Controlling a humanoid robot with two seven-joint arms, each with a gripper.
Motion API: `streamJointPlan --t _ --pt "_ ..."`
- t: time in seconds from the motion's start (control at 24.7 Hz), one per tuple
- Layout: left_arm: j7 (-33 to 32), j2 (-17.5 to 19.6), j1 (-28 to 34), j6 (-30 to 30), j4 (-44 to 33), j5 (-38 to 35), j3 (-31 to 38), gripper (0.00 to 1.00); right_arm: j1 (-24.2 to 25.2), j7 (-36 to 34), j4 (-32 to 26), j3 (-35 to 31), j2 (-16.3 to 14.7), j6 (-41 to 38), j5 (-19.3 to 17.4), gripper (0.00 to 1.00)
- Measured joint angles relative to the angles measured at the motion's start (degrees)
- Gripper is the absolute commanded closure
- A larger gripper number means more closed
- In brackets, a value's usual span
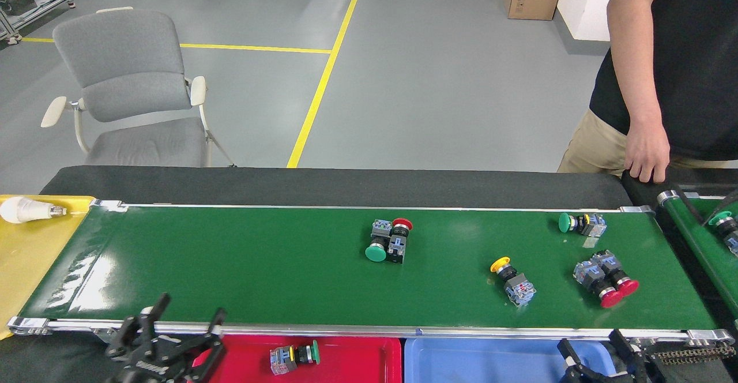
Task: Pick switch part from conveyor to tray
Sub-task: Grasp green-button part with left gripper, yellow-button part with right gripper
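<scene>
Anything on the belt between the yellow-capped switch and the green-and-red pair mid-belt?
No. In the head view, only bare green conveyor lies between the yellow-capped switch and the green-and-red pair.

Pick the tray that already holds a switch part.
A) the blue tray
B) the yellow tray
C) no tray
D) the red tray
D: a green-capped switch part lies in the red tray, while the visible part of the blue tray shows none and the yellow tray holds only a light bulb.
</scene>
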Motion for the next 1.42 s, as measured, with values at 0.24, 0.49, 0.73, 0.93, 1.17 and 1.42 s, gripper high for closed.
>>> streamJointPlan --t 0.24,0.49,0.73,0.93,1.17,1.42 --pt "-8.06 -5.41 -9.15 4.14 7.56 -1.38 -4.51 0.00 -3.66 2.96 1.08 12.36 0.17 7.73 8.56 0.00" --pt "-9.89 -6.24 -12.23 4.86 12.71 -1.44 -4.66 0.00 -9.36 4.74 6.46 22.37 -0.32 15.43 11.48 0.00" --pt "-10.04 -6.44 -17.24 6.18 20.02 -1.51 -4.75 0.00 -18.05 4.96 17.26 32.58 -0.43 25.22 13.07 0.34" --pt "-10.04 -6.44 -18.16 6.27 21.92 -1.38 -4.74 0.00 -18.49 5.06 18.19 35.65 -0.43 26.71 13.06 0.72" --pt "-10.18 -6.44 -20.22 6.39 25.23 -1.37 -4.40 0.00 -18.62 5.18 18.20 37.13 -0.49 26.78 12.92 0.94" --pt "-10.15 -6.39 -21.84 6.86 28.16 -1.32 -4.11 0.00 -17.93 4.97 14.19 37.84 -1.43 16.09 12.90 0.94"
